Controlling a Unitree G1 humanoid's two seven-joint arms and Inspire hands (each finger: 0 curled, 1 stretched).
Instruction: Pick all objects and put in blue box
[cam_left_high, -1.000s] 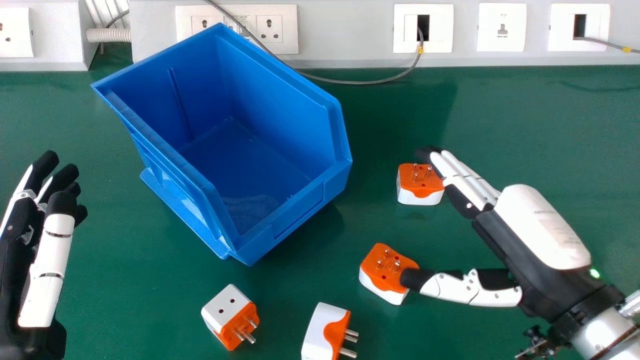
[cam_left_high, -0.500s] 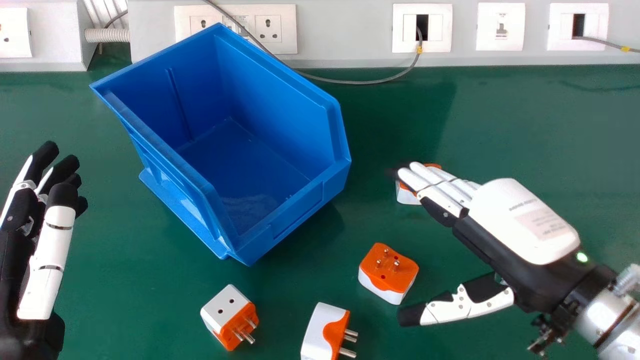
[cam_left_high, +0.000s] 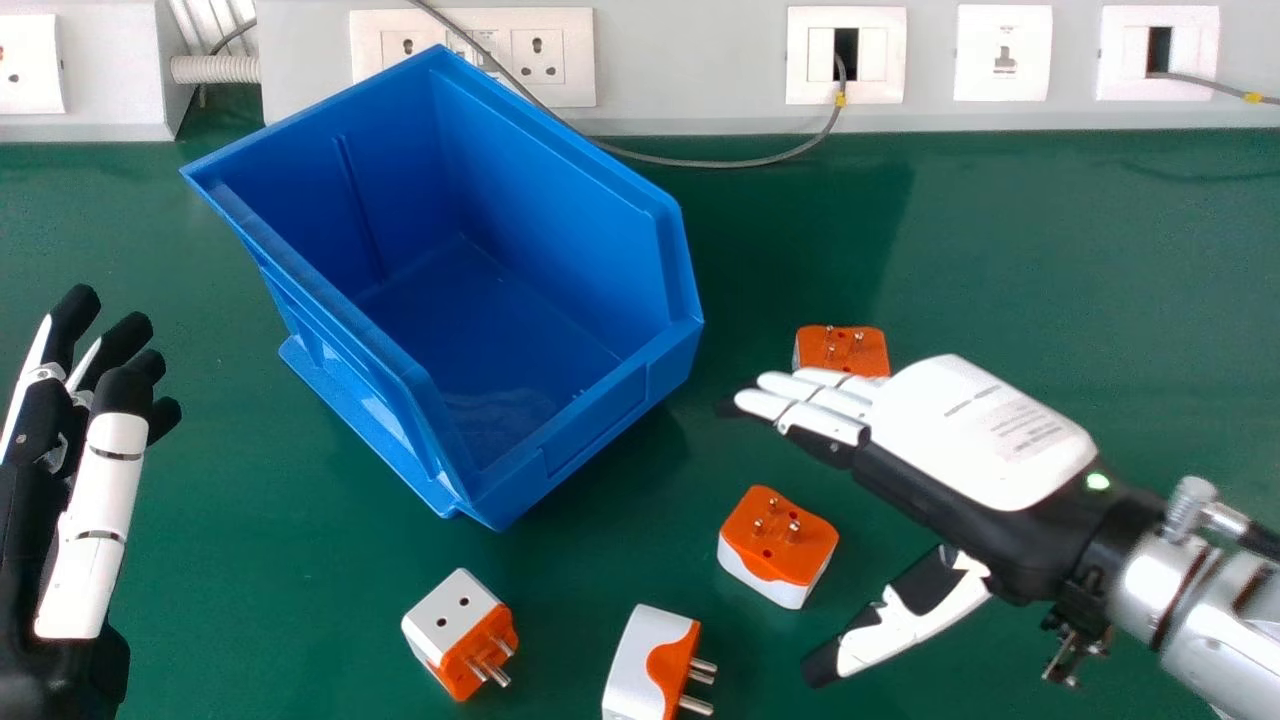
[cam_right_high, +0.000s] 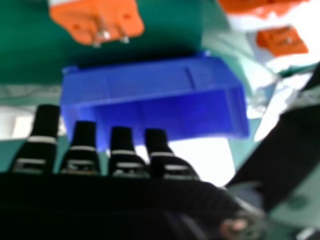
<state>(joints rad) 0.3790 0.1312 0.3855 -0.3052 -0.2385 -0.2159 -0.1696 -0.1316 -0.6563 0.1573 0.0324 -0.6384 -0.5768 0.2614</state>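
The right hand (cam_left_high: 975, 435) is open, and the plug (cam_left_high: 777, 545) nearest its thumb (cam_left_high: 900, 628) looks light and rigid, best pinched across its sides.

A lab or workshop, it seems — green worktop (cam_left_high: 1050, 250), pale trunking (cam_left_high: 690, 60) with sockets (cam_left_high: 540, 57), grey cable (cam_left_high: 700, 164).

green table (cam_left_high: 1050, 270) bearing blue box (cam_left_high: 580, 240), four orange-white adapters (cam_left_high: 772, 545).

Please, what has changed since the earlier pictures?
The right hand moved toward the view's left, its thumb coming away from an adapter; the left hand stayed put. Nothing was picked up. The blue box and every adapter stayed in place.
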